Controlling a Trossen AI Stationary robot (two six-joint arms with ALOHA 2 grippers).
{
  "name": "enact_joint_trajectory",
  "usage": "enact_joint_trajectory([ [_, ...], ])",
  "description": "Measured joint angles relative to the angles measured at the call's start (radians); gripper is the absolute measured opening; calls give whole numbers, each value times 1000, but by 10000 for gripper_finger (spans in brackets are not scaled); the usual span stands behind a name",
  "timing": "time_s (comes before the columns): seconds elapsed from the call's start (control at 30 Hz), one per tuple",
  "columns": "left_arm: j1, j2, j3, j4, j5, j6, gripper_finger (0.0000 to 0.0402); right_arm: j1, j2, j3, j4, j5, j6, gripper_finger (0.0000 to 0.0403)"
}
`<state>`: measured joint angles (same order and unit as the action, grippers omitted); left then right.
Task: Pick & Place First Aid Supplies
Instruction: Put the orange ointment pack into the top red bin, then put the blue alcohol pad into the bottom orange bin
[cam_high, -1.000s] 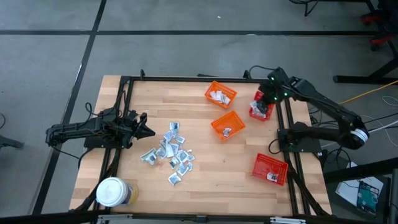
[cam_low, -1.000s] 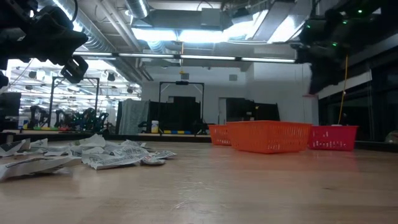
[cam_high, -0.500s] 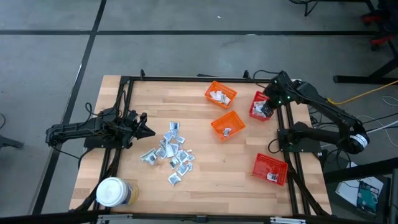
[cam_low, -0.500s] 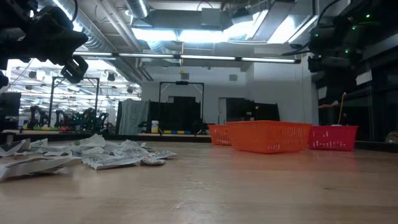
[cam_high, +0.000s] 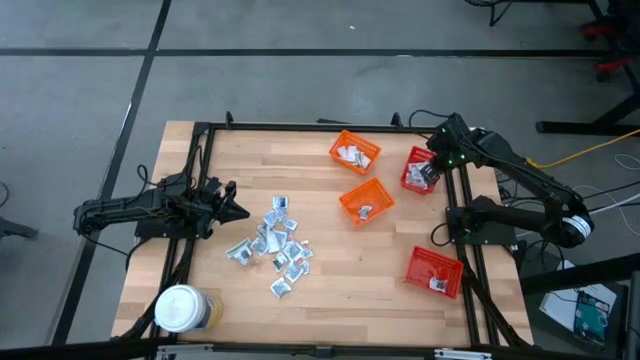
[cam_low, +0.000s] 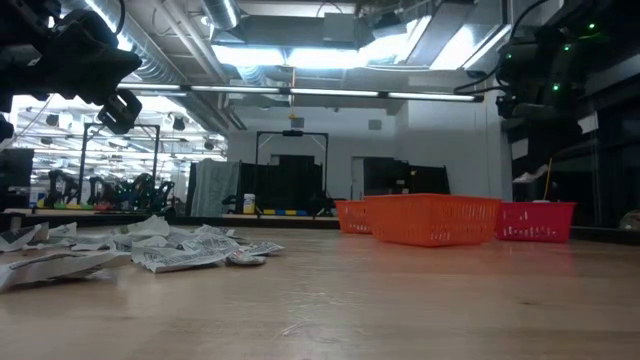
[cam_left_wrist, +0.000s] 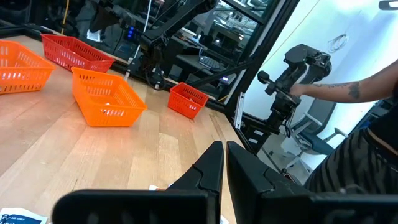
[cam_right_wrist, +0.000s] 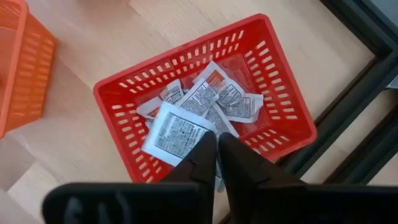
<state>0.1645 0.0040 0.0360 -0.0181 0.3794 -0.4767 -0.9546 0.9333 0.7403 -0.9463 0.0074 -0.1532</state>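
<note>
Red mesh plastic basket (cam_right_wrist: 205, 106) at the desk's far right edge already holds several flat silvery-white sachets (cam_right_wrist: 186, 124), and the right gripper (cam_right_wrist: 217, 152) hangs just above it, its fingers nearly together with a narrow slit between; whether they grip the topmost white sachet beneath their tips, I cannot tell. The far orange mesh basket shows several packets; the near orange one and a second red basket (cam_high: 435, 270) each show about one. Most of the work seems left: a loose heap of sachets (cam_high: 272, 245) lies on the wooden desk (cam_high: 360, 300) left of centre. The left gripper (cam_left_wrist: 224, 163) waits beside that heap, fingers shut and empty. A white-lidded round jar (cam_high: 180, 310) stands at the near left corner. Bare wood lies open between heap and baskets; the black frame rail (cam_right_wrist: 348, 124) runs close beside the red basket.
</note>
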Motion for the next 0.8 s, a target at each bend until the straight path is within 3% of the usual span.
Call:
enact_joint_trajectory([
  [0.2,0,0,0,0,0,0,15,0,0,0,4,1,-1,59],
  [0.6,0,0,0,0,0,0,16,0,0,0,6,1,-7,185],
  [0.8,0,0,0,0,0,0,15,0,0,1,6,0,-9,218],
])
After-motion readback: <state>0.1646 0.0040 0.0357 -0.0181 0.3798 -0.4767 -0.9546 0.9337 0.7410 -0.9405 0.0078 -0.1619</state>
